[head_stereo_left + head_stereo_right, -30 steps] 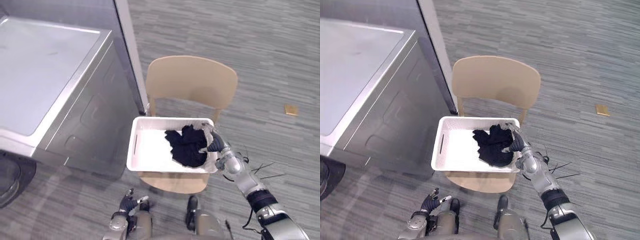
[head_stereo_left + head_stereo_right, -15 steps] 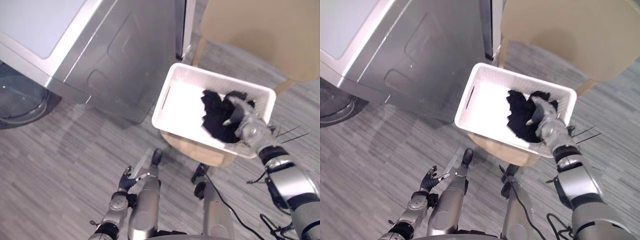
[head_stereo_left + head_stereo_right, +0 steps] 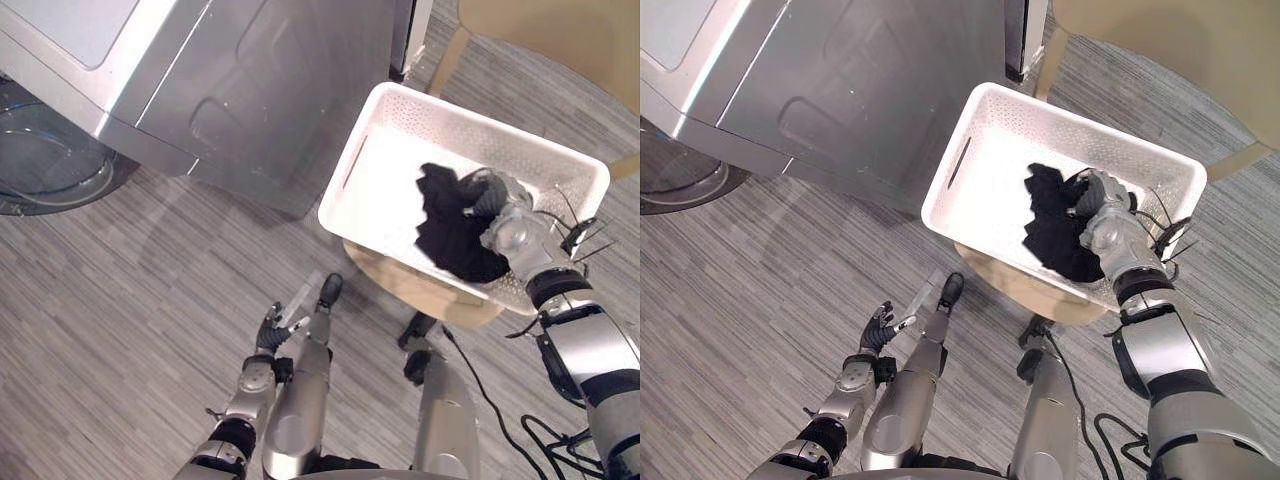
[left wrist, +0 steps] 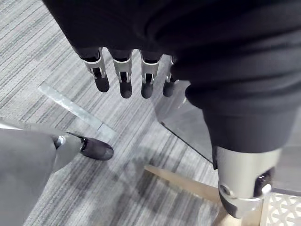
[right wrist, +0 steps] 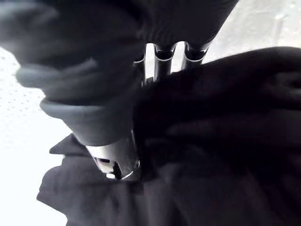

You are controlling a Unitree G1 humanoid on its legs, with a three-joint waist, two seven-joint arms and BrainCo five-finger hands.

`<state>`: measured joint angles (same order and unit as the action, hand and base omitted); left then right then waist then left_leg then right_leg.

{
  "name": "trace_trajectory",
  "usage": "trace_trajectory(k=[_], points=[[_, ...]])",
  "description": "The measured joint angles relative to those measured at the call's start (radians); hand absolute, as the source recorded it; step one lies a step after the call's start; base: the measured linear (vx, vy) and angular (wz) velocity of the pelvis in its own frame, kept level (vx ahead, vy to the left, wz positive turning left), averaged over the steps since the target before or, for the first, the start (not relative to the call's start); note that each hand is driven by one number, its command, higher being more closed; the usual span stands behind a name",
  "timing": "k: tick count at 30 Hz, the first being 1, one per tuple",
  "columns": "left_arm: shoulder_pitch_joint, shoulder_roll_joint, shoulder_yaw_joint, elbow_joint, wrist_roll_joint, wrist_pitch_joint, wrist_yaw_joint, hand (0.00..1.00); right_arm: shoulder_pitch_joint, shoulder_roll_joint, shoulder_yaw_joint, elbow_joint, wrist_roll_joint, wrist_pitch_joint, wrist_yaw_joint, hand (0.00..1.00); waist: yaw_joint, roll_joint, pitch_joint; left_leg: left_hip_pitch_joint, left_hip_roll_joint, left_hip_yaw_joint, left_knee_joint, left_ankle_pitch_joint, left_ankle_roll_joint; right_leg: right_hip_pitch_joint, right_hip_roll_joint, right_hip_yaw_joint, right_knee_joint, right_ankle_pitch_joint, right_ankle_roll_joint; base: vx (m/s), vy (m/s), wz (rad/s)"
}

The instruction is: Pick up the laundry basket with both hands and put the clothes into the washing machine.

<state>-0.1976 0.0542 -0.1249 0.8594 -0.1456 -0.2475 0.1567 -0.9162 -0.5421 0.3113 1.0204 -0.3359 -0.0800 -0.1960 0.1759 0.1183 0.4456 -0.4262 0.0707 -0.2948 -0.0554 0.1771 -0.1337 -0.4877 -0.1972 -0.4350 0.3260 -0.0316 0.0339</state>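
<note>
The dark clothes [image 3: 450, 238] are judged soft and light, best bunched at a fold. The right hand [image 3: 510, 228] is buried in them, and its grip cannot be told. The left hand [image 3: 270, 332] hangs slack, empty

No legible text, label, number or sign anywhere. Checked: washing machine [image 3: 250, 90] panels plain grey; laundry basket [image 3: 470, 118] walls plain white; chair [image 3: 560, 25] and floor [image 3: 120, 300] unmarked.

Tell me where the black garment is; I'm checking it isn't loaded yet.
In the eye views' right half, the black garment lies inside the white perforated plastic basket on the tan wooden chair, the right hand closing on it.
</note>
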Motion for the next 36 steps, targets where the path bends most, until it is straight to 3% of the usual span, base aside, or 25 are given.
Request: trace_trajectory(k=[3, 5, 9, 11, 14, 17, 21, 29, 36], points=[[0.007, 0.005, 0.002, -0.026, 0.0, 0.004, -0.001, 0.0, 0.053, 0.026, -0.074, -0.148, 0.076, -0.004, 0.0, 1.0, -0.01, -0.005, 0.003, 0.061, 0.003, 0.003, -0.011, 0.0, 0.0, 0.063, 0.006, 0.003, -0.017, 0.0, 0.0, 0.01, -0.066, 0.03], [0.022, 0.011, 0.011, -0.046, 0.001, 0.003, -0.001, 0.0, 0.088, 0.052, -0.133, -0.247, 0.137, -0.032, -0.008, 1.0, -0.024, -0.01, 0.001, 0.094, 0.007, 0.01, -0.022, -0.001, 0.001, 0.097, 0.012, 0.008, -0.036, 0.001, 0.003, -0.01, -0.045, -0.07], [0.061, 0.039, 0.024, -0.042, 0.005, 0.014, -0.002, 0.0, 0.197, 0.16, -0.248, -0.406, 0.295, -0.075, -0.022, 1.0, -0.044, -0.049, -0.027, 0.129, 0.018, 0.039, -0.037, -0.011, 0.016, 0.127, 0.025, 0.029, -0.074, 0.007, 0.018, 0.01, -0.028, -0.17], [0.097, 0.036, 0.046, -0.025, 0.016, 0.027, -0.004, 0.0, 0.305, 0.232, -0.288, -0.466, 0.388, -0.097, -0.02, 1.0, -0.057, -0.081, -0.06, 0.165, 0.016, 0.057, -0.036, -0.011, 0.014, 0.168, 0.034, 0.037, -0.098, 0.017, 0.019, 0.1, -0.029, -0.07], [0.141, 0.035, 0.054, -0.019, 0.034, 0.038, -0.007, 0.0, 0.436, 0.322, -0.304, -0.531, 0.49, -0.11, -0.011, 1.0, -0.067, -0.102, -0.126, 0.206, 0.015, 0.083, -0.036, -0.011, 0.014, 0.231, 0.039, 0.039, -0.152, 0.033, 0.029, 0.09, -0.012, -0.04], [0.171, 0.032, 0.08, 0.019, 0.043, 0.046, -0.023, 0.0, 0.518, 0.408, -0.29, -0.578, 0.571, -0.119, 0.025, 1.0, -0.08, -0.104, -0.199, 0.242, 0.014, 0.121, -0.036, -0.023, 0.009, 0.273, 0.05, 0.06, -0.202, 0.054, 0.034, 0.05, 0.005, -0.2], [0.209, 0.031, 0.108, 0.056, 0.055, 0.048, -0.025, 0.0, 0.579, 0.47, -0.268, -0.599, 0.725, -0.144, 0.07, 1.0, -0.081, -0.109, -0.241, 0.306, 0.024, 0.184, -0.037, -0.055, 0.026, 0.334, 0.076, 0.11, -0.273, 0.089, 0.044, -0.04, 0.029, -0.38], [0.275, 0.027, 0.135, 0.091, 0.069, 0.049, -0.025, 0.0, 0.643, 0.483, -0.265, -0.614, 0.962, -0.169, 0.112, 1.0, -0.106, -0.111, -0.287, 0.359, 0.021, 0.22, -0.039, -0.079, 0.03, 0.409, 0.09, 0.165, -0.358, 0.109, 0.063, -0.03, 0.028, -0.11], [0.304, 0.026, 0.132, 0.094, 0.069, 0.05, -0.024, 0.0, 0.646, 0.507, -0.28, -0.647, 1.186, -0.218, 0.115, 1.0, -0.106, -0.106, -0.31, 0.389, 0.017, 0.251, -0.04, -0.093, 0.037, 0.442, 0.092, 0.206, -0.402, 0.141, 0.064, 0.03, 0.006, -0.1]])
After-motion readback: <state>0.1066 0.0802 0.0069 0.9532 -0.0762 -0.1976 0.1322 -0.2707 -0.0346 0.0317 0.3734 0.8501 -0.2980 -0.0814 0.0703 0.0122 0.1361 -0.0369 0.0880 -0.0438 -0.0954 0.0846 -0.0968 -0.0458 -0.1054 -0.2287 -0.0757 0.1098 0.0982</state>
